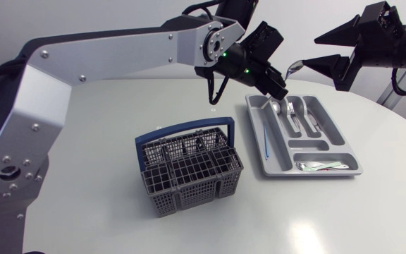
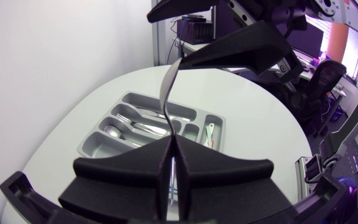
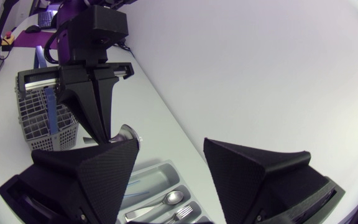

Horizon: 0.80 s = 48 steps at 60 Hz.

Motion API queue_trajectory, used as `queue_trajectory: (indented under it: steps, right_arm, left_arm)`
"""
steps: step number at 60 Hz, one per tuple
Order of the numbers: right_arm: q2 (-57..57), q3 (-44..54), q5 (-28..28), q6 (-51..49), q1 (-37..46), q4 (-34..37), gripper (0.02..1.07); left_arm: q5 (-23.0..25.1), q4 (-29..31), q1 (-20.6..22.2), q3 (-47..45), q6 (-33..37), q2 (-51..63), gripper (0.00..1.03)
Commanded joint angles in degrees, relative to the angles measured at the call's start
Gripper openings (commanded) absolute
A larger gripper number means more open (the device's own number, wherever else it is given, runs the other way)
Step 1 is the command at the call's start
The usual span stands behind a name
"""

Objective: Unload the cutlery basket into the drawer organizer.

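The left gripper [image 1: 277,92] [image 2: 171,146] is in the upper middle of the head view. Its two fingers are pressed together and pinch a thin silver piece of cutlery [image 1: 292,68] [image 2: 168,87] [image 3: 129,134]. It is a spoon. The piece rises out of the fingers, and its free end is just beside one finger of the right gripper [image 1: 311,52] [image 3: 169,143]. I cannot tell whether the two touch. The right gripper is in the upper right of the frame with its fingers spread wide, and nothing is between them.

Under the left gripper lies the grey drawer organizer [image 1: 328,113] [image 2: 142,99] [image 3: 160,171], right of the middle of the frame. The gripper hides a part of its far left corner. Spoons [image 1: 292,111] and a fork [image 2: 129,118] lie in its long compartments. A thin blue stick [image 1: 268,137] lies in the leftmost one, and small pale things [image 1: 323,166] lie in the crosswise one at the near end.

The cutlery basket [image 1: 189,169] [image 3: 42,118], of dark wire with a blue handle, stands in the lower middle of the frame, apart from the organizer. What is inside it I cannot see well. The left arm [image 1: 118,49] crosses above the white table [image 1: 104,212] behind the basket.
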State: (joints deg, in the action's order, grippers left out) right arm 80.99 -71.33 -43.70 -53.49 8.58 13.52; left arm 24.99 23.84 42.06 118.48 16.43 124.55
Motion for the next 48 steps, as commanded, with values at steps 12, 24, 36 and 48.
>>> queue_trajectory:
  steps: [12, 24, 36, 48]
  right_arm:
    - [-4.4, -0.1, 1.1, 2.2, -2.9, -0.2, 0.78]
    - [-6.0, 1.0, 1.2, 3.0, -3.2, 1.2, 0.78]
    - [-12.3, 6.1, 1.3, 3.7, -3.3, 2.9, 0.78]
    - [-17.6, 13.1, 1.3, 5.8, -1.7, 2.2, 0.78]
  left_arm:
    - [1.0, 2.4, 0.8, -0.4, -0.2, 1.0, 0.03]
    - [0.6, 2.4, 0.7, 1.4, -0.5, 2.1, 0.03]
    - [0.5, 2.4, 0.4, 2.0, -0.7, 2.4, 0.03]
    - [0.3, 2.3, 0.2, 2.8, -1.9, 2.5, 0.03]
